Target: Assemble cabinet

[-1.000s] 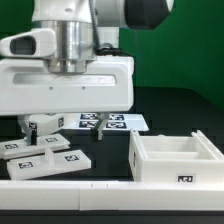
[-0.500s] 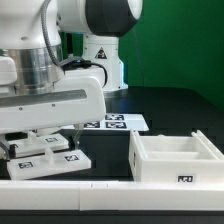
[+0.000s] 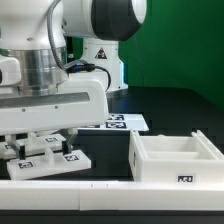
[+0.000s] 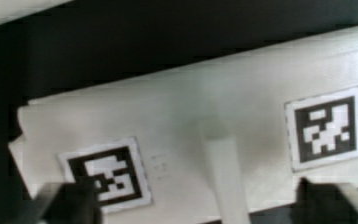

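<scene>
The cabinet body (image 3: 175,158) is an open white box with a tag on its front, standing at the exterior view's right. Flat white cabinet panels (image 3: 48,160) with square tags lie at the left. My gripper (image 3: 45,142) hangs low over these panels, jaws spread wide and holding nothing. In the wrist view a white panel (image 4: 211,120) with two tags fills the frame. The dark fingertips (image 4: 60,205) stand far apart on either side of a small white post on the panel. I cannot tell whether they touch the panel.
The marker board (image 3: 118,122) lies behind the panels near the robot base (image 3: 100,55). A long white rail (image 3: 60,194) runs along the front edge, in front of the panels and the box. The arm hides part of the panels.
The arm has moved toward the exterior view's left and settled lower over the flat panels. The box and the marker board have not moved.
</scene>
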Robot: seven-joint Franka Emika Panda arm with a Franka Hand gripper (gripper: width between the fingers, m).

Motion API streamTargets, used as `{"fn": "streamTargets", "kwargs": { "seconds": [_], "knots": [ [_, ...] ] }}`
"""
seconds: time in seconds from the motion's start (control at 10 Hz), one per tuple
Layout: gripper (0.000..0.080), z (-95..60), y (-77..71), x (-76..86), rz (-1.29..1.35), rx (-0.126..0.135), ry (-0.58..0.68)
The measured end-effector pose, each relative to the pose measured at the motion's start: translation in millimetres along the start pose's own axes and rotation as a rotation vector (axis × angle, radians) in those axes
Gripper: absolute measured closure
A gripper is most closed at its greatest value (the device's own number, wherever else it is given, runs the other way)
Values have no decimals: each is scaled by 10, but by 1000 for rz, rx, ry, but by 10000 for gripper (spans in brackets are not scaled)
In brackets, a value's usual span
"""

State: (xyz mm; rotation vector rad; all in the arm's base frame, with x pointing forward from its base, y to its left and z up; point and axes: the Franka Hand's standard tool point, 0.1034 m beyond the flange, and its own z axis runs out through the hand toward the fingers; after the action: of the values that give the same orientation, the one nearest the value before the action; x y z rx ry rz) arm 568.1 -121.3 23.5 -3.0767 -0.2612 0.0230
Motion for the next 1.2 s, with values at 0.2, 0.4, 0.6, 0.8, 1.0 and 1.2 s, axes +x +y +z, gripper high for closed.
{"fn": "streamTargets", "kwargs": {
  "seconds": [0.2, 0.4, 0.6, 0.8, 1.0, 1.2],
  "knots": [
    [397, 0, 2, -1, 0, 0, 0],
    [717, 0, 3, -1, 1, 0, 0],
    [741, -1, 5, -1, 1, 0, 0],
    [741, -62, -25, 23, 73, 8, 1],
    [741, -298, -54, -7, 277, 32, 1],
    [741, -463, -208, -45, 445, 51, -4]
  ]
}}
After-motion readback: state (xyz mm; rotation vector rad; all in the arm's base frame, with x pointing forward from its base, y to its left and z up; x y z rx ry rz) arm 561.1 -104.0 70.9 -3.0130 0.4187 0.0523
